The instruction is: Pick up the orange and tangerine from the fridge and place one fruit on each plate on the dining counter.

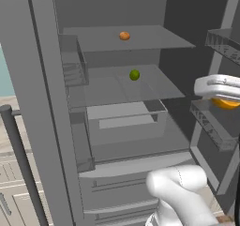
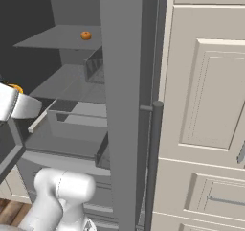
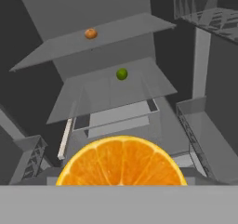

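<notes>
Evidently the fingers are closed on the orange (image 3: 122, 161) at bottom centre. Fridge (image 1: 47, 103) open; tangerine (image 1: 124, 35) on upper shelf (image 1: 154, 37), green fruit (image 1: 134, 74) on the shelf below.

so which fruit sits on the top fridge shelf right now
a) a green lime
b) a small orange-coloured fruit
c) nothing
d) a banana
b: the small orange-coloured fruit lies on the top shelf of the fridge, while the green fruit lies on the shelf below it.
</notes>
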